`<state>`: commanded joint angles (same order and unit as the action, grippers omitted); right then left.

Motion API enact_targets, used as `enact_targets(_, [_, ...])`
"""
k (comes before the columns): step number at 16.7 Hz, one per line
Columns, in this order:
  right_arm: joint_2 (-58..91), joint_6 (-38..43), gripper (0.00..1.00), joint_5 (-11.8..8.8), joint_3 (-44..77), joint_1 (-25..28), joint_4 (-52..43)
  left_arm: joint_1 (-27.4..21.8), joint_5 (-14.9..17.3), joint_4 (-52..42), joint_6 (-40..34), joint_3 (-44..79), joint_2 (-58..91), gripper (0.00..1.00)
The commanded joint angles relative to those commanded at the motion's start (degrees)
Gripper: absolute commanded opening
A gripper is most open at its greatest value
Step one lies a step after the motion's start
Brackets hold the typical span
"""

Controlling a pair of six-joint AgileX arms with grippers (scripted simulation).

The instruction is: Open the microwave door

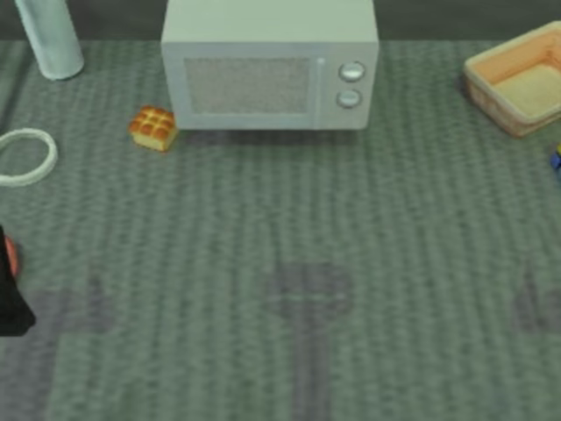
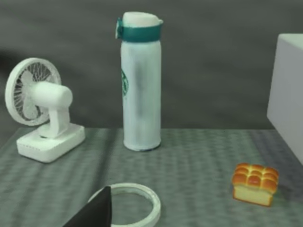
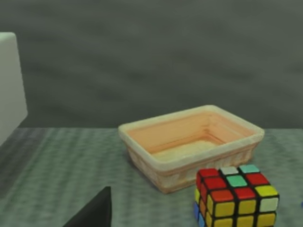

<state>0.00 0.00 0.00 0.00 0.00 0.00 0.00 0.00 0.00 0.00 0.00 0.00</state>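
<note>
Seen from above, the boxy white microwave (image 1: 270, 63) sits at twelve o'clock on the grey woven surface (image 1: 289, 263), its front facing down the view. The microwave door (image 1: 248, 85), a white panel with a grey speckled mesh window, lies flush against the body, with two round silver-grey knobs (image 1: 351, 84) beside it at its three o'clock. A small golden bread loaf (image 1: 153, 128) rests near the microwave's lower left corner. A white cylinder bottle (image 1: 48, 37) stands at eleven o'clock, a white ring (image 1: 24, 156) lies at nine o'clock, and a tan rectangular basket (image 1: 519, 77) sits at two o'clock. A black part of the left arm (image 1: 12, 298) pokes in at the left edge.

The left wrist view shows a white desk fan (image 2: 41, 109), the tall white bottle with a teal collar, the ring, the loaf and a side of the microwave. A dark finger tip (image 2: 94, 213) is in view, and I cannot tell how the left fingers stand.

The right wrist view shows the basket, a multicoloured puzzle cube (image 3: 234, 197) just beside it, and one dark finger tip (image 3: 92, 212); I cannot tell the right fingers' state either.
</note>
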Motion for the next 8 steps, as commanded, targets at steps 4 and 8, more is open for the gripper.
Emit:
enact_targets(4, [0.0,0.0,1.0,0.0,0.0,0.0,0.0,-1.0,-0.9,-0.3,-0.4,1.5,1.8,1.0])
enact_targets(8, [0.0,0.0,1.0,0.0,0.0,0.0,0.0,-6.4,-5.7,-1.5,-2.6,9.8,12.5,1.0])
